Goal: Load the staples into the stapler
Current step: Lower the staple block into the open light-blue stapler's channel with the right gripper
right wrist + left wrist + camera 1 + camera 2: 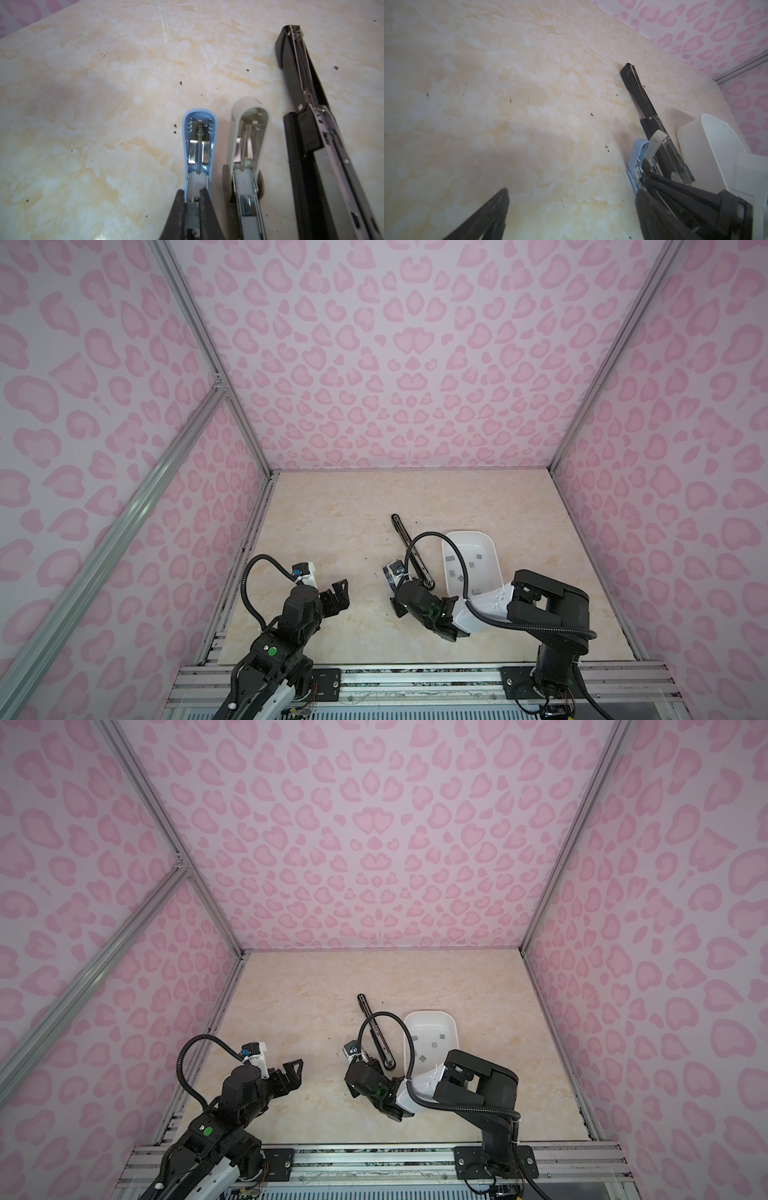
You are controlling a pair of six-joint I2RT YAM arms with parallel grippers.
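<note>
Three staplers lie open side by side: a small blue stapler (pixel 199 133) (pixel 638 153), a white one (pixel 249 128) and a long black one (pixel 307 116) (pixel 409 547). My right gripper (pixel 192 192) (pixel 403 589) is shut on a short grey block of staples (pixel 192 212), held right over the rear of the blue stapler's open channel. More staples (pixel 453 572) (pixel 422 1057) lie loose in the white tray (pixel 494 556). My left gripper (pixel 573 192) (pixel 338 593) is open and holds nothing, above bare table to the left of the staplers.
The white tray (pixel 453 1031) stands just right of the black stapler (pixel 376 1027), partly under my right arm. Pink patterned walls close the table on three sides. Dark specks dot the marble-look tabletop (pixel 332 522).
</note>
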